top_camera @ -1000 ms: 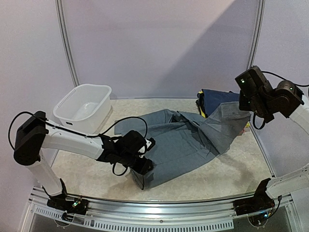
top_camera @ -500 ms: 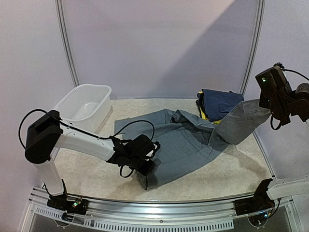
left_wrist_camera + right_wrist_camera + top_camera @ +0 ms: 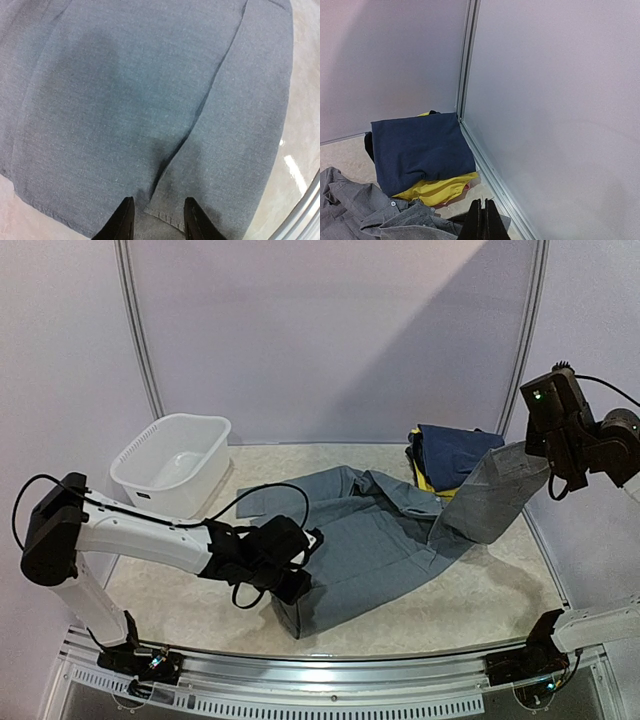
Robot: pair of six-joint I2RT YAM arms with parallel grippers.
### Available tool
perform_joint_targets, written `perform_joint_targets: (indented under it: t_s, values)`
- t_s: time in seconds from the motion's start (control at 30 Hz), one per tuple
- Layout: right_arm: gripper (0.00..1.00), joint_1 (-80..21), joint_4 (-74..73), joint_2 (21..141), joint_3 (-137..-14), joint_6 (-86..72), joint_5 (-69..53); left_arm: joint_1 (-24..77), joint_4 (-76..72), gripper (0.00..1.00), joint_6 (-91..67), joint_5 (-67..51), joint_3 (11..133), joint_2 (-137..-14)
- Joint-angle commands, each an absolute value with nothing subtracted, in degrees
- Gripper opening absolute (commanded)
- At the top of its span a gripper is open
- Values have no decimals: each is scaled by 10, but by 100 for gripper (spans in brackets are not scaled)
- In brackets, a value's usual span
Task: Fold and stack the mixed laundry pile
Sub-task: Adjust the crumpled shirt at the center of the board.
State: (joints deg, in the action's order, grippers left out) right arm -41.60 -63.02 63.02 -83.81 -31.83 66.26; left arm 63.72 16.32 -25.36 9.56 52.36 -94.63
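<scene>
White plastic basin (image 3: 170,465) sits far left on the surface (image 3: 490,590), apart from the clothes; its inside is only partly visible.

Left gripper (image 3: 297,585) is low at the near-left end of the grey shirt (image 3: 375,535). From the top camera its fingers are lost against the dark wrist and cloth. In the left wrist view the fingers (image 3: 122,222) stand a little apart over the hem, tips in view near the bottom edge. A crease runs up from between them. Can't tell whether any cloth is caught.

The grey shirt spreads across the middle of the surface, mostly flat and rumpled toward the back. The left wrist view shows only grey cloth (image 3: 140,100) and a bit of bare surface. A button shows in the crumpled part (image 3: 393,203).

Right of centre, the far end of the shirt rises off the surface toward the right gripper (image 3: 527,452), which is held up in the air. In the right wrist view its fingers (image 3: 481,220) are pressed together, pinching grey cloth; the pinch point is in view near the bottom edge.

Back right corner: folded navy garment (image 3: 455,452) lies on a yellow garment (image 3: 437,190). No print is visible on the navy one. A sliver of reddish cloth (image 3: 457,194) peeks from under the yellow, mostly hidden. Something dark at the stack's left edge is too unclear to name.
</scene>
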Motion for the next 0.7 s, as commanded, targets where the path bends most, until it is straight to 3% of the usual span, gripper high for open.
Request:
perform_joint_targets:
  t_s: [0.0, 0.43, 0.67]
  values:
    - [0, -412, -610, 632, -836, -306, 655, 649, 167, 34, -254, 90, 512, -959]
    - [0, -412, -608, 631, -830, -303, 645, 650, 175, 26, -257, 111, 539, -1008]
    - [0, -412, -600, 632, -826, -297, 644, 650, 165, 14, -259, 107, 530, -989]
